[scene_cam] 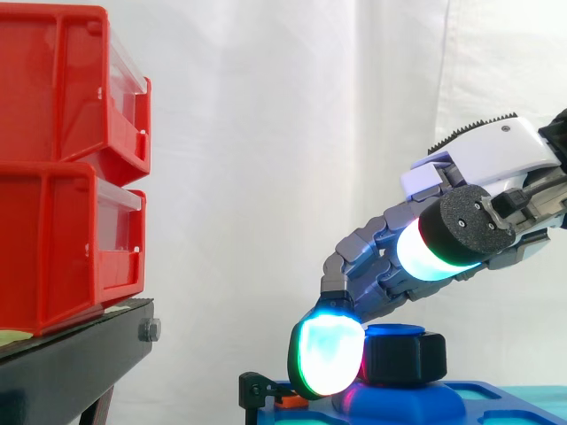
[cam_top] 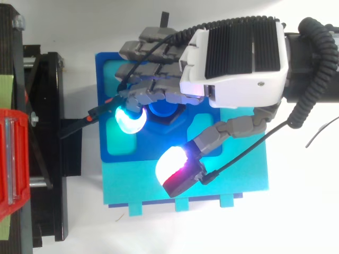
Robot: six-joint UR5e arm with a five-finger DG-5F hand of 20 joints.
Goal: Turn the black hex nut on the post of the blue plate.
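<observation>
Black faceted hex nut point(scene_cam: 406, 357) | smooth blue plate point(cam_top: 103, 106) | robot hand point(scene_cam: 372, 264) curled round nut

It looks like a robotics lab to me, a test bench and nobody's home. A white curtain point(scene_cam: 292, 133) hangs behind everything as a plain backdrop. At nine o'clock in the side view, two red bins point(scene_cam: 62, 159) are stacked on a black stand point(scene_cam: 71, 359). From three o'clock a robot hand point(scene_cam: 487, 159) reaches over a blue plate point(scene_cam: 416, 403) at five o'clock.
</observation>
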